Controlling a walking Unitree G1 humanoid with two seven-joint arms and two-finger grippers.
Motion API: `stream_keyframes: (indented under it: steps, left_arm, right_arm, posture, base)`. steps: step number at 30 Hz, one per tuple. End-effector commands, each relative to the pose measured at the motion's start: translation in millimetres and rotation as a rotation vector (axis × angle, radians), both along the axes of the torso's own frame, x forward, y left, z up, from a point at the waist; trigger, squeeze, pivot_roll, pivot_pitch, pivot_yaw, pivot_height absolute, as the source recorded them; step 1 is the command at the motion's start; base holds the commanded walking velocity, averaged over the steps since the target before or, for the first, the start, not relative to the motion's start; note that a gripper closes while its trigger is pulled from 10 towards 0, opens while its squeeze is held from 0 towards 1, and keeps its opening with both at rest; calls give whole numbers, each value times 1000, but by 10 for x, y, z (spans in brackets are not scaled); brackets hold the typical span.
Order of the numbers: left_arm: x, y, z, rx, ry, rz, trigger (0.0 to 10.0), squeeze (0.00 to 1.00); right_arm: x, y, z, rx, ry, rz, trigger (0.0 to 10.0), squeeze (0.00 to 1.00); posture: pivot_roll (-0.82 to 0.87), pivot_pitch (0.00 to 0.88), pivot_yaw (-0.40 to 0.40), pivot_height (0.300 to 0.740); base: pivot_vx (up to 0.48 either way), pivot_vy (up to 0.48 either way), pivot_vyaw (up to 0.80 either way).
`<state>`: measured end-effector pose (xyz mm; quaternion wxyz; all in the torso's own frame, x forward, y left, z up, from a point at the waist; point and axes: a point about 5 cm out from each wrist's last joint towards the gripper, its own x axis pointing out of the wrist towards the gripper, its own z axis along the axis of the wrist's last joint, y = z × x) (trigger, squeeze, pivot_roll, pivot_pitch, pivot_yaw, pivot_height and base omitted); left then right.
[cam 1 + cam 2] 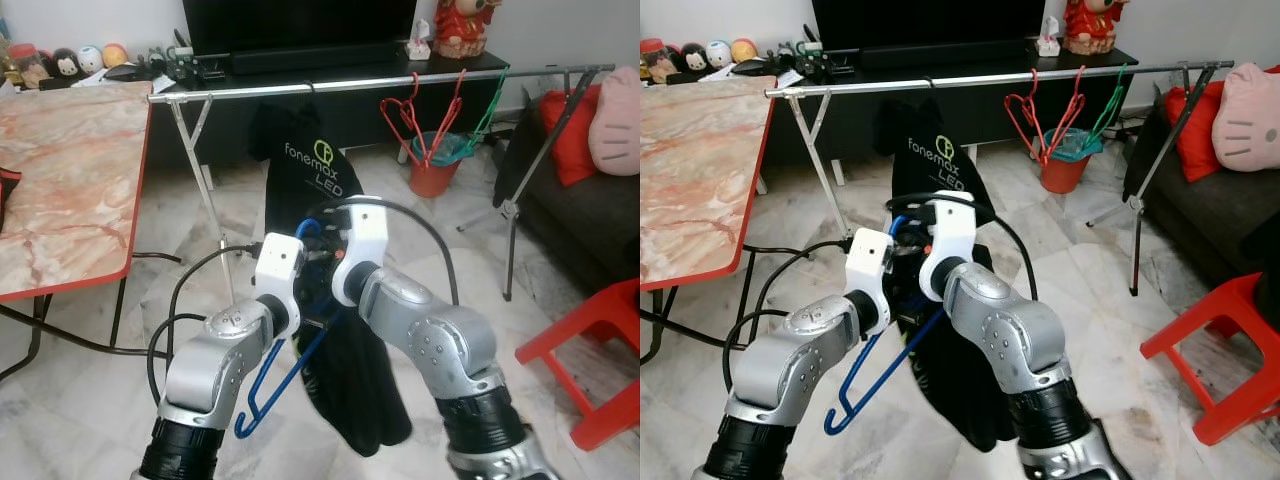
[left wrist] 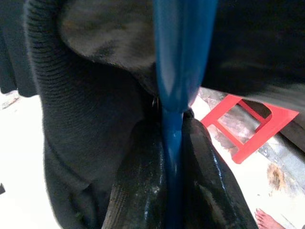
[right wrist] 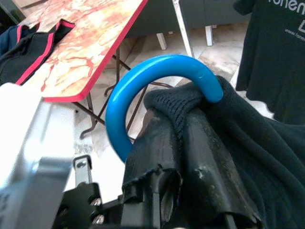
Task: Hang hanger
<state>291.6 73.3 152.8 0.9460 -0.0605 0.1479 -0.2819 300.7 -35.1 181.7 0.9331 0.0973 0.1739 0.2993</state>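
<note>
- Nearest, centre of view: left tool (image 2: 174, 157) and right tool (image 3: 190, 157) raised together in front of the robot, wrists side by side.
- Left tool: fingers (image 2: 138, 181) pressed onto the blue hanger (image 1: 275, 385), its bar pinched between them.
- Right tool: fingers pressed together on the dark knit collar of the black garment (image 1: 365, 385), just under the hanger's hook (image 3: 143, 86).
- Blue hanger tilted; one arm runs down toward 7 o'clock and ends in a small upturned hook. Garment droops below both tools, off the floor.
- Floor (image 1: 250, 210): pale marbled tiles, glossy. Black cables loop over it at 8 o'clock.
- 9 to 10 o'clock: worktop (image 1: 70, 180) with pink-orange marble pattern, red edge, thin metal legs.
- 3 to 4 o'clock: red plastic stool (image 1: 600, 350).
- 12 o'clock, beyond the tools: metal clothes rail (image 1: 380, 84) on crossed legs. A black printed T-shirt (image 1: 305, 165) hangs on it; red and green empty hangers (image 1: 425, 115) hang toward 1 o'clock.
- Behind the rail: red bucket (image 1: 435, 170) on the floor, dark sofa (image 1: 580, 210) with red and pink cushions at 2 o'clock.
- Farthest: low black TV stand (image 1: 300, 70) with a dark screen; small figures at 11 o'clock.
</note>
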Motion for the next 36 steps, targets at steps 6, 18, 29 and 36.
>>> stream_keyframes:
  steps: [6, 18, 29, 36]
  left_arm:
    - [124, 47, 142, -54, -77, 116, 10000, 0]
    - [251, 247, 162, 50, -152, 283, 10000, 0]
    - [309, 321, 202, 51, -216, 363, 10000, 0]
    - [259, 184, 174, -43, -169, 282, 10000, 0]
  right_arm:
    - [-149, 4, -33, -37, -2, 43, 10000, 0]
    - [-161, -306, -88, -16, 52, -163, 10000, 0]
    - [-179, -375, -125, -8, 70, -198, 10000, 0]
    - [-236, -200, -74, -3, 17, -62, 10000, 0]
  posture:
    - [7, 0, -28, 740]
    - [-6, 0, -17, 740]
    - [-1, 0, -19, 740]
    - [-3, 0, -21, 740]
  base:
    - [0, 0, 0]
    - [0, 0, 0]
    - [0, 0, 0]
    - [0, 0, 0]
